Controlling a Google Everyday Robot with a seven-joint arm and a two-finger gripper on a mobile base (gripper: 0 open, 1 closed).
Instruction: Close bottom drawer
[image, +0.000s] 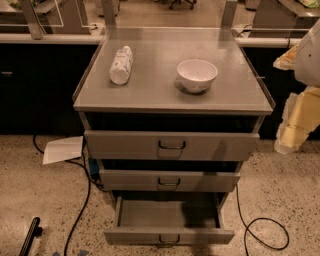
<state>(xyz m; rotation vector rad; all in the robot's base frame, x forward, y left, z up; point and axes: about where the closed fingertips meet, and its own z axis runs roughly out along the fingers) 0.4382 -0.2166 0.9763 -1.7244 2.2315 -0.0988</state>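
The bottom drawer (169, 235) of the grey metal cabinet (172, 100) is pulled far out towards me. Its bare grey inside (160, 212) shows, and a small dark loop handle (169, 240) sits at the centre of its front. The middle drawer (169, 180) and the top drawer (171, 145) stick out only a little. My gripper (296, 125), white with pale yellow parts, hangs at the right edge of the view, beside the cabinet and higher than its top. It is well above and to the right of the bottom drawer and touches nothing.
A white bowl (197, 75) and a white bottle lying on its side (121, 65) rest on the cabinet top. A sheet of paper (62, 149) and black cables (80, 200) lie on the floor at left. Another cable (265, 235) loops at right. A dark bar (30, 236) lies at the bottom left.
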